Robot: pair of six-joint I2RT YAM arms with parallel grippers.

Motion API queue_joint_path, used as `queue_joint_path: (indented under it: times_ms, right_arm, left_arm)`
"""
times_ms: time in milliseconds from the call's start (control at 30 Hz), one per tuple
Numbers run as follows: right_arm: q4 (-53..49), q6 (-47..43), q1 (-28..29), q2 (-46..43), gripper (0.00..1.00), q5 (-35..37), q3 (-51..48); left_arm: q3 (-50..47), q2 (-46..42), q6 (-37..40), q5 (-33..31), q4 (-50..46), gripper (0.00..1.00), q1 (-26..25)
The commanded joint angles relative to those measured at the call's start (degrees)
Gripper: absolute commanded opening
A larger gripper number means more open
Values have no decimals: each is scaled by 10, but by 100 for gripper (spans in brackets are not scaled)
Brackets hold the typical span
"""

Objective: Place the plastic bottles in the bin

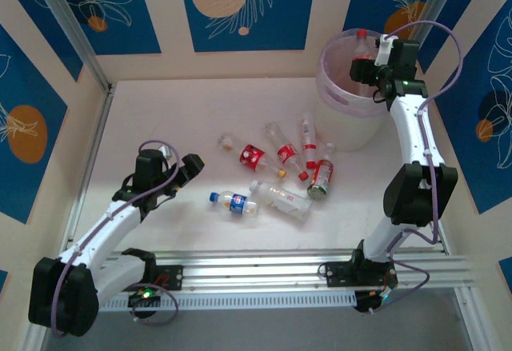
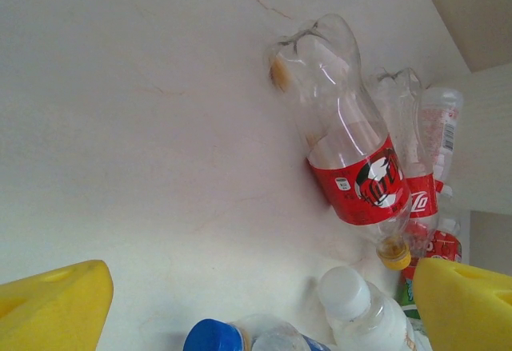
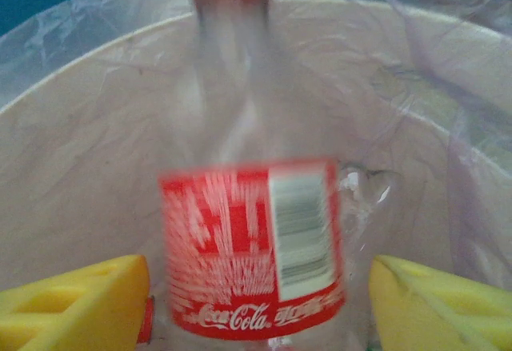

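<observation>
Over the pale pink bin at the back right, my right gripper is open. A red-capped, red-labelled Coca-Cola bottle hangs blurred between its yellow fingers, clear of both; it also shows as the bottle above the rim. My left gripper stands open low over the table, nothing between its fingers. Just ahead lie a blue-capped bottle, a white-capped clear bottle and a red-labelled, yellow-capped bottle. Several bottles lie mid-table, among them the blue-labelled one and a green one.
The bin is lined with a thin plastic bag, and a red piece shows low inside it. Cream walls close in the white table on the left, back and right. The rail with both arm bases runs along the near edge.
</observation>
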Motion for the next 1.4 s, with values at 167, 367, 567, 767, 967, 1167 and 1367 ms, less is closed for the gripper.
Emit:
queue_joint_path:
  times_ms: [167, 367, 567, 767, 967, 1167, 1367]
  right_arm:
    - [-24, 25, -6, 35, 75, -25, 55]
    - [-35, 36, -3, 42, 70, -27, 65]
    - [-49, 34, 8, 5, 71, -28, 64]
    - [-50, 40, 32, -64, 73, -40, 25]
    - [-43, 61, 54, -150, 74, -74, -54]
    - [-55, 88, 63, -218, 76, -118, -134]
    - [-66, 110, 66, -289, 77, -130, -218]
  left_arm:
    - [-8, 1, -2, -9, 6, 96, -6]
    - [-5, 0, -3, -7, 0, 96, -6]
    - [37, -5, 16, -60, -105, 96, -25]
    - [67, -5, -1, -101, -169, 96, -84]
    - [127, 4, 170, -95, -204, 97, -145]
    - [227, 46, 354, -111, -330, 98, -229]
    - [268, 103, 517, -110, -337, 99, -338]
